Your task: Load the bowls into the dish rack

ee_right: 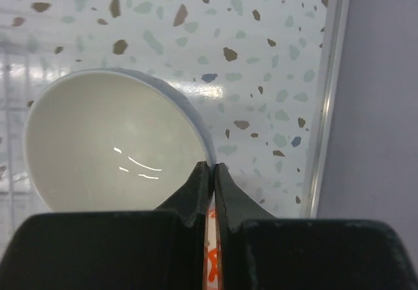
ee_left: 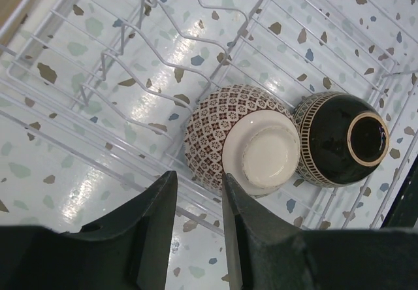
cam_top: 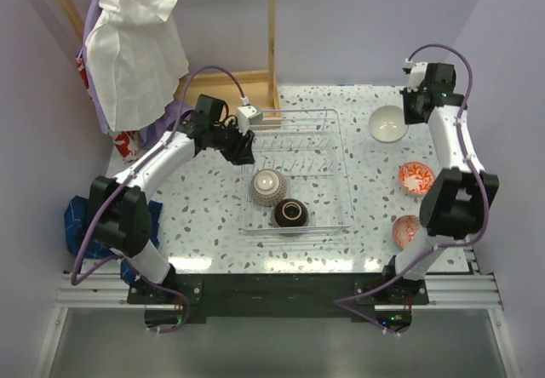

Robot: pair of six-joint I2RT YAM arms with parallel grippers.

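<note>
The wire dish rack (cam_top: 339,133) sits mid-table. In its near end a brown-patterned bowl (cam_top: 268,187) lies upside down next to a black bowl (cam_top: 290,214). My left gripper (cam_top: 241,148) hovers open and empty over the rack's left side. In the left wrist view the left gripper (ee_left: 199,185) is just short of the patterned bowl (ee_left: 215,123) and the black bowl (ee_left: 333,140). My right gripper (cam_top: 415,111) is shut on the rim of a white bowl (cam_top: 387,124) at the far right. In the right wrist view the right gripper (ee_right: 212,167) pinches the white bowl's (ee_right: 111,149) rim.
Two orange-patterned bowls (cam_top: 416,178) (cam_top: 406,229) sit on the table's right side by the right arm. A wooden frame (cam_top: 272,29) and a hanging white cloth (cam_top: 132,29) stand at the back left. The table's right edge (ee_right: 323,107) is close to the white bowl.
</note>
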